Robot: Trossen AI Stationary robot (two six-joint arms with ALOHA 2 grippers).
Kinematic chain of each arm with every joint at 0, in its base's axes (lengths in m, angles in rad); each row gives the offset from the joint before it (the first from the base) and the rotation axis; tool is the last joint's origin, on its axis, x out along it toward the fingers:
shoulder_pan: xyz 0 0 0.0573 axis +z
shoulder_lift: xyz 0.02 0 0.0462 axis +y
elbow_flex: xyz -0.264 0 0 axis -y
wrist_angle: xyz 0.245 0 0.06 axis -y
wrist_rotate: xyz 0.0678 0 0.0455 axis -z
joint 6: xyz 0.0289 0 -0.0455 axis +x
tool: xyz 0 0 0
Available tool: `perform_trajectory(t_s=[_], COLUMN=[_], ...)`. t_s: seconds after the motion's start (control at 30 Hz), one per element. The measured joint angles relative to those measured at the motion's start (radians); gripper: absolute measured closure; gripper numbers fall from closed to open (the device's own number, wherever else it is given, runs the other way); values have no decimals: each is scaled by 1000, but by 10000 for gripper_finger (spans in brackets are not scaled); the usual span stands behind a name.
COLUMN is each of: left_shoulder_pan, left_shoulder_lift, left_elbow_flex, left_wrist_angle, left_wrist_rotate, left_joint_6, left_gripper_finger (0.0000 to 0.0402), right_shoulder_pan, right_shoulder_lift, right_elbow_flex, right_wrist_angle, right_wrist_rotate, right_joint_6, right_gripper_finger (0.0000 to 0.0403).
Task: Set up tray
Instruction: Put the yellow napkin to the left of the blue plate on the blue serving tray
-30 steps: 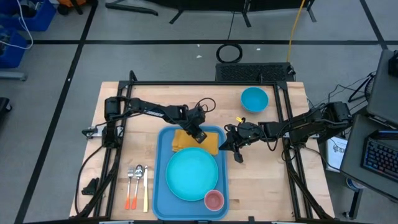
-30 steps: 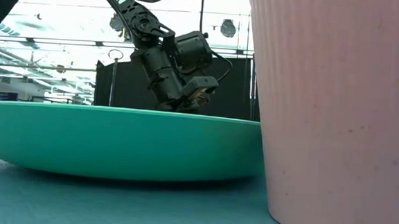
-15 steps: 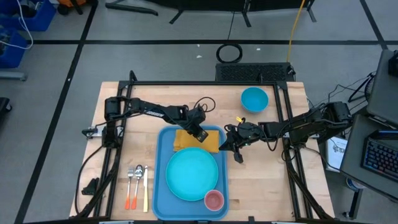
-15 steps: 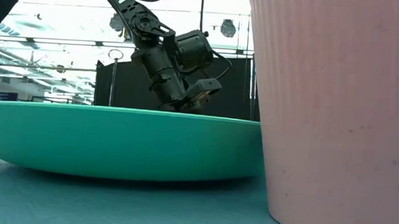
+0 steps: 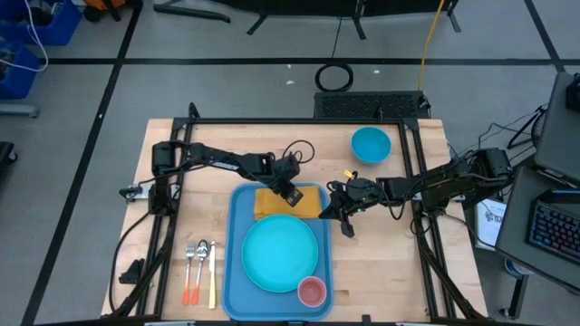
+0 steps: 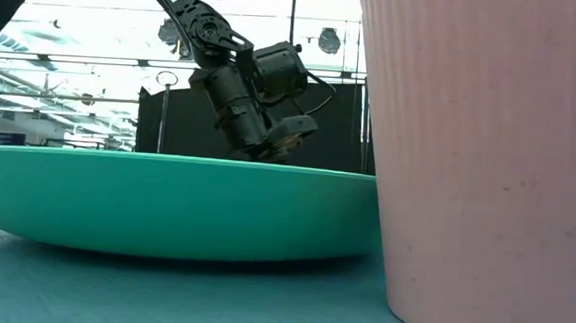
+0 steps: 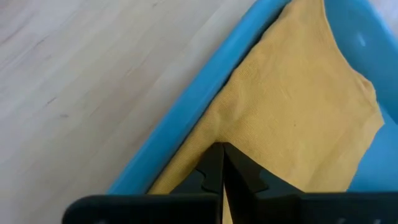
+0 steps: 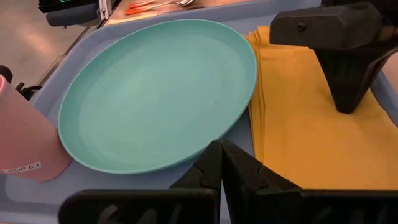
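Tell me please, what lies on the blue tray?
On the tray lie a turquoise plate, a pink cup and a yellow napkin. The left gripper hides part of the napkin.

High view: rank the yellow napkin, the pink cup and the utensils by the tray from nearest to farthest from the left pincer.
From the left pincer:
1. Yellow napkin: right at the pincer, at the far end of the blue tray.
2. Pink cup: in the tray's near right corner.
3. Utensils: on the table left of the tray, toward the near edge.
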Motion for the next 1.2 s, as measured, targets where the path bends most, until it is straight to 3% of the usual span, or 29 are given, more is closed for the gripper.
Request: perform_trajectory(t_s=[0.63, 0.87, 1.2], left_shoulder_pan=[-6, -7, -23], left_shoulder_lift=[-4, -52, -159], left_elbow_flex=[1, -4, -7], left_wrist_angle=[-91, -102, -176], left_wrist_rotate=[51, 68, -77], left_joint_6=[76, 76, 125], left_gripper_finger=[398, 365, 360], right_shoulder_pan=[1, 1, 7], right_shoulder_lift=[0, 0, 0], right_elbow_flex=[0, 0, 0], right_wrist_angle=[0, -1, 0], right_wrist_rotate=[0, 0, 0], right_joint_6=[7, 7, 7], right_gripper_finger=[403, 403, 403])
